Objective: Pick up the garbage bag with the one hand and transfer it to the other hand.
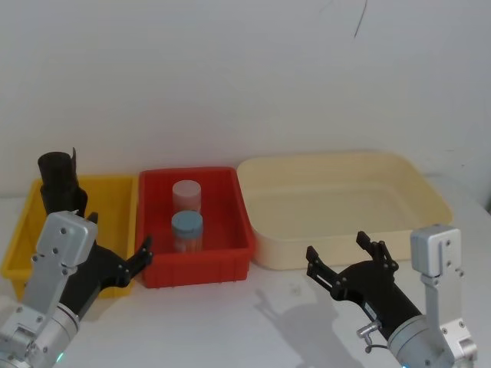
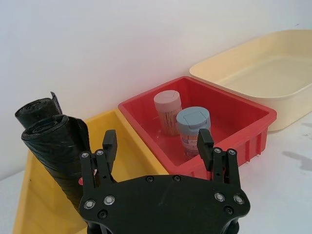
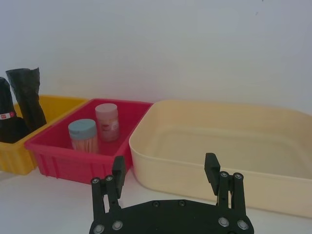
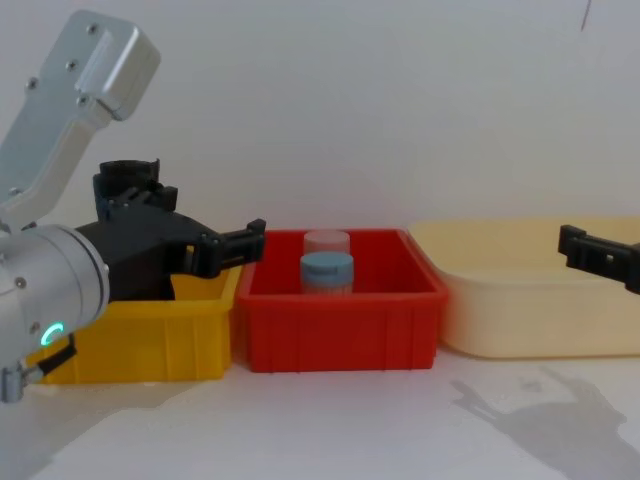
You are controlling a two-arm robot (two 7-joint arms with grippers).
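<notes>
Standing upright: black crinkly plastic garbage bag point(image 2: 53, 146), a fat roll with a red-and-white label band low on its side, plain black plastic roll point(image 2: 35, 108) tucked right behind it.
Home: both rolls sit in the yellow plastic bin point(image 1: 115, 188) at the left end of the white desk point(image 1: 268, 322).
Neighbours: red plastic crate point(image 1: 222, 264) with two lidded jars just beside the bin, then a cream plastic tub point(image 1: 430, 199); the wall rises close behind all three.
Open room: bare desk in front of the containers.
Left gripper point(image 2: 157, 139): fingers spread apart, empty, at the bin's near right corner; the bag stands just beyond, untouched.
Right gripper point(image 1: 336, 247): fingers apart, empty, before the tub, well apart from the bag.
</notes>
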